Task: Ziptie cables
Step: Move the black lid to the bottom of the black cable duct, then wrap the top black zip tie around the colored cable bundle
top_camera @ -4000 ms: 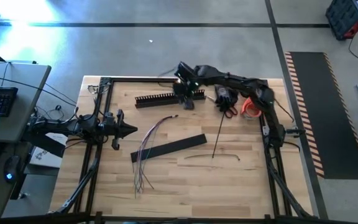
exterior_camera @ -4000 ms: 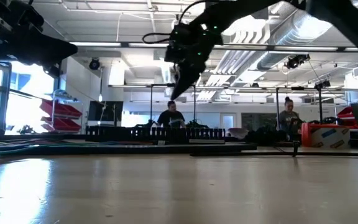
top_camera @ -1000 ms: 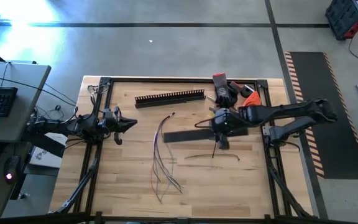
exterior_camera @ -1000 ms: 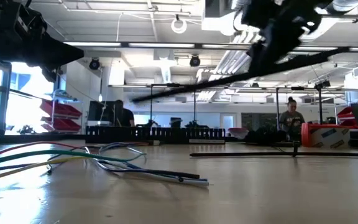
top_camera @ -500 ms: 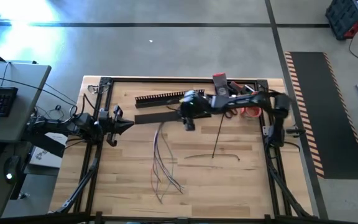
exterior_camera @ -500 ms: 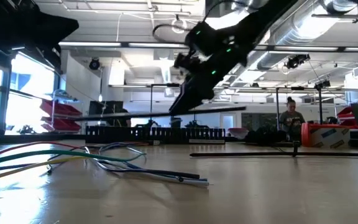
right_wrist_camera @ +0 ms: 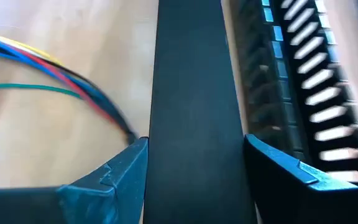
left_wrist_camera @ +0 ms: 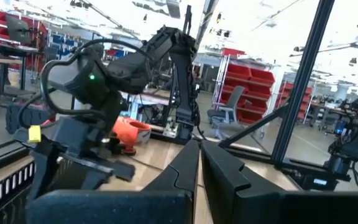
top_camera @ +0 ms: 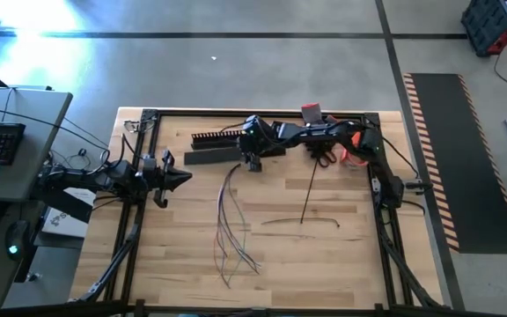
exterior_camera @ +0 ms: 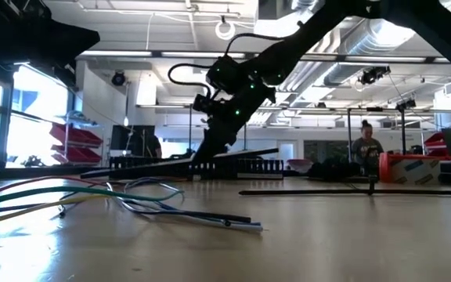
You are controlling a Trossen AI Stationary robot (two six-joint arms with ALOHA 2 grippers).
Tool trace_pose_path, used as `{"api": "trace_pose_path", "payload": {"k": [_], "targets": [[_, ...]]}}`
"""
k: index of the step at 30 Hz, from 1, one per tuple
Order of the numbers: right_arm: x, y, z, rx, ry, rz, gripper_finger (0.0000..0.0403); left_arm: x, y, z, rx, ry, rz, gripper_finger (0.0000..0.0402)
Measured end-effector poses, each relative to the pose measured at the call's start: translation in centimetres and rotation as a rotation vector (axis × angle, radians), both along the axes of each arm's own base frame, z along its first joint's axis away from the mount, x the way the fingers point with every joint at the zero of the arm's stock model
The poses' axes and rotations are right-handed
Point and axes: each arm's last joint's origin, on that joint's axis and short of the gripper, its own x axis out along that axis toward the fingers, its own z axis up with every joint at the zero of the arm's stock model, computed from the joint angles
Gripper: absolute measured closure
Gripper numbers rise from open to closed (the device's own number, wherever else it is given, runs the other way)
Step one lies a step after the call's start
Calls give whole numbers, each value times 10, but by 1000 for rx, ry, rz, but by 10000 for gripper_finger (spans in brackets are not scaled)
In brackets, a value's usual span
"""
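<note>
Gripping: right gripper (top_camera: 252,157) clamps flat black strip (right_wrist_camera: 191,112) beside slotted duct (top_camera: 221,137).
Advice: lower level (clear of cables (top_camera: 227,220)).
Left gripper (top_camera: 183,180): fingers closed, empty.

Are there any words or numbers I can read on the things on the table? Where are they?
No readable words or numbers.
The right hand grips the flat black strip: plain, no print.
The slotted duct beside it: no print.
The cables: only colours, no writing.
The orange thing at the table's right side: too small to tell.
The left hand waits at the table's left edge: no label shows.
</note>
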Motion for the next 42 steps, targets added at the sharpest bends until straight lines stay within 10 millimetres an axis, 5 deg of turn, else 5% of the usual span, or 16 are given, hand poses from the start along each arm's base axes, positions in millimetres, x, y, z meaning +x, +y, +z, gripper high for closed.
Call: {"api": "trace_pose_path", "payload": {"k": [4,8,16,27,38,42], "targets": [[3,8,3,31,15,-10,115,0,0,-1,1,5,0,396],[5,12,3,0,25,-35,97,0,0,-1,2,10,0,396],[0,20,7,-23,100,-66,128,0,0,-1,-5,13,-1,396],[-2,70,2,114,196,145,208,0,0,-2,-5,18,-1,397],[-16,9,3,-4,214,-275,308,1,0,-4,-3,39,-1,396],[-13,11,6,-50,196,-298,325,1,0,-4,-5,40,-1,397]]}}
